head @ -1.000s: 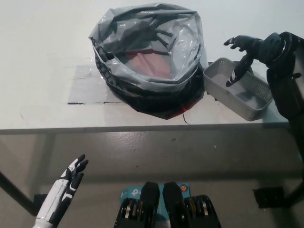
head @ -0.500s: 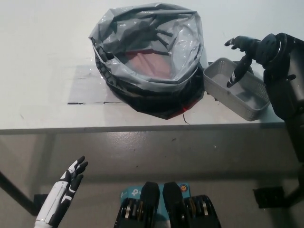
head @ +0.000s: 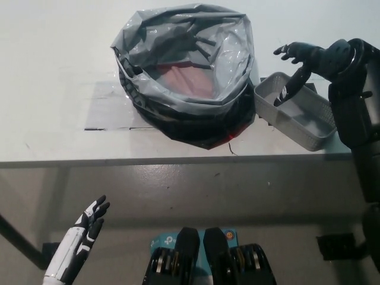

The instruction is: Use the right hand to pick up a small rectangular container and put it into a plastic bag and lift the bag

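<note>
- Head view: white table [head: 53, 89] across the top, grey floor below its front edge.
- Plastic bag [head: 187, 74] sits on the table, centre-top. Grey translucent, mouth wide open and facing up, something reddish visible inside, dark folds bunched round its base.
- Small rectangular container [head: 297, 111], a grey perforated basket, lies on the table just right of the bag, near the table's front edge, angled. Its near-left corner is right beside the bag; can't tell if they touch.
- Right hand [head: 303, 59], black, is over the container's far-left end. Fingers spread apart, nothing gripped. One digit points down into the container's open top; contact with the wall or floor of it not resolvable.
- Left hand [head: 89, 222], white, rests low at lower left, off the table, fingers apart, holding nothing.
</note>
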You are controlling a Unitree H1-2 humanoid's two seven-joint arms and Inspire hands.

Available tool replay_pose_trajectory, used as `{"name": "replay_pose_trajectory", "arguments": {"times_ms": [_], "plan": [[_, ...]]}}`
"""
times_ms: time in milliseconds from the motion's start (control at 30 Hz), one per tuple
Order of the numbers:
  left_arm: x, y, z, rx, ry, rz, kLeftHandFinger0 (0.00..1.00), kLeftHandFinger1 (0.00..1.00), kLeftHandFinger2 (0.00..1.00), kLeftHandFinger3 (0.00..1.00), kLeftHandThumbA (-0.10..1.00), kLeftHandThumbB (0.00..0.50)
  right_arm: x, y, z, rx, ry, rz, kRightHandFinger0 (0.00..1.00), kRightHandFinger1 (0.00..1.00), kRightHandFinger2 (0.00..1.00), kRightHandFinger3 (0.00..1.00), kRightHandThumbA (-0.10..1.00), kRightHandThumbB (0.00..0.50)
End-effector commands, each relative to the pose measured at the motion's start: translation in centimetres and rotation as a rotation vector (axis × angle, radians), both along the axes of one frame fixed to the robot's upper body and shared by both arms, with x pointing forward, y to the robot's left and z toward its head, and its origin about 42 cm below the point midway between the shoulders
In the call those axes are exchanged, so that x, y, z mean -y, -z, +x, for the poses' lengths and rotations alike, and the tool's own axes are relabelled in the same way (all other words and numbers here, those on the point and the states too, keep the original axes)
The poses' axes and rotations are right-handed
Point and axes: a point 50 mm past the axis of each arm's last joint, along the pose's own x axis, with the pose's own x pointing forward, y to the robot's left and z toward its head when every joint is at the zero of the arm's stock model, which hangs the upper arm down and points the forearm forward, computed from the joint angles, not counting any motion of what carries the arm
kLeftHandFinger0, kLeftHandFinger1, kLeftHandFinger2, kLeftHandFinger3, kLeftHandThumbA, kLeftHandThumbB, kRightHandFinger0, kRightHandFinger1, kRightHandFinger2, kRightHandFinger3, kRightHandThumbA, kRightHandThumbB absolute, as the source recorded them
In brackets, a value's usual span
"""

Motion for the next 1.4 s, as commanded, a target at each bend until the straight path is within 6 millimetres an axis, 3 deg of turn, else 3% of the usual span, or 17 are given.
{"name": "replay_pose_trajectory", "arguments": {"times_ms": [0, 367, 467, 600, 700, 767, 833, 900, 933, 1033, 1067, 1200, 1267, 1367], "plan": [[-0.5, -1.0, -0.2, 0.041, 0.019, 0.019, 1.0, 1.0, 1.0, 1.0, 1.0, 0.223, -0.4, -2.6, 0.5, 0.032, 0.002, -0.003, 1.0, 1.0, 1.0, 1.0, 1.0, 0.498], [-0.4, -1.0, -0.3, 0.031, 0.015, 0.024, 1.0, 1.0, 1.0, 1.0, 1.0, 0.221, -0.1, -1.5, 0.9, 0.015, 0.014, -0.055, 1.0, 1.0, 1.0, 1.0, 1.0, 0.479], [-0.3, -1.0, -0.2, 0.034, 0.017, 0.021, 1.0, 1.0, 1.0, 1.0, 1.0, 0.231, 0.2, -0.7, 0.9, -0.007, 0.02, -0.029, 1.0, 1.0, 1.0, 1.0, 1.0, 0.466], [-0.3, -1.0, -0.2, 0.034, 0.017, 0.015, 1.0, 1.0, 1.0, 1.0, 1.0, 0.226, 0.7, 1.0, 1.3, -0.038, 0.037, -0.048, 1.0, 1.0, 1.0, 1.0, 1.0, 0.5], [-0.3, -1.2, 0.0, 0.039, 0.019, 0.018, 1.0, 1.0, 1.0, 1.0, 1.0, 0.224, 0.8, 2.1, 1.4, -0.054, 0.047, -0.095, 1.0, 1.0, 1.0, 1.0, 1.0, 0.484], [-0.3, -1.2, 0.0, 0.042, 0.019, 0.017, 1.0, 1.0, 1.0, 1.0, 1.0, 0.22, 1.0, 2.8, 1.4, -0.059, 0.063, -0.105, 1.0, 1.0, 1.0, 1.0, 1.0, 0.5], [-0.4, -1.1, 0.0, 0.049, 0.016, 0.018, 1.0, 1.0, 1.0, 1.0, 1.0, 0.221, 1.3, 3.8, 1.7, -0.078, 0.082, -0.103, 1.0, 1.0, 1.0, 1.0, 1.0, 0.487], [-0.4, -1.1, 0.0, 0.05, 0.015, 0.017, 1.0, 1.0, 1.0, 1.0, 1.0, 0.229, 1.5, 4.7, 1.9, -0.107, 0.081, -0.106, 1.0, 1.0, 1.0, 1.0, 1.0, 0.424], [-0.4, -1.0, 0.1, 0.052, 0.015, 0.018, 1.0, 1.0, 1.0, 1.0, 1.0, 0.23, 1.6, 5.1, 2.0, -0.123, 0.075, -0.104, 1.0, 1.0, 1.0, 1.0, 1.0, 0.417], [-0.4, -1.1, 0.1, 0.053, 0.013, 0.021, 1.0, 1.0, 1.0, 1.0, 1.0, 0.231, 2.0, 5.7, 2.3, -0.132, 0.07, -0.109, 1.0, 1.0, 1.0, 1.0, 1.0, 0.421], [-0.4, -1.1, 0.1, 0.055, 0.012, 0.018, 1.0, 1.0, 1.0, 1.0, 1.0, 0.231, 2.2, 6.3, 2.3, -0.141, 0.09, -0.115, 1.0, 1.0, 1.0, 1.0, 1.0, 0.45], [-0.4, -1.2, 0.3, 0.065, 0.009, 0.014, 1.0, 1.0, 1.0, 1.0, 1.0, 0.231, 2.4, 7.4, 2.6, -0.158, 0.091, -0.109, 1.0, 1.0, 1.0, 1.0, 1.0, 0.432], [-0.4, -1.2, 0.3, 0.065, 0.006, 0.013, 1.0, 1.0, 1.0, 1.0, 1.0, 0.238, 2.2, 7.8, 2.6, -0.162, 0.104, -0.128, 1.0, 1.0, 1.0, 1.0, 1.0, 0.465], [-0.4, -1.3, 0.3, 0.071, 0.004, 0.017, 1.0, 1.0, 1.0, 1.0, 1.0, 0.23, 2.0, 8.1, 2.8, -0.141, 0.079, -0.145, 1.0, 1.0, 1.0, 1.0, 0.99, 0.412]]}}
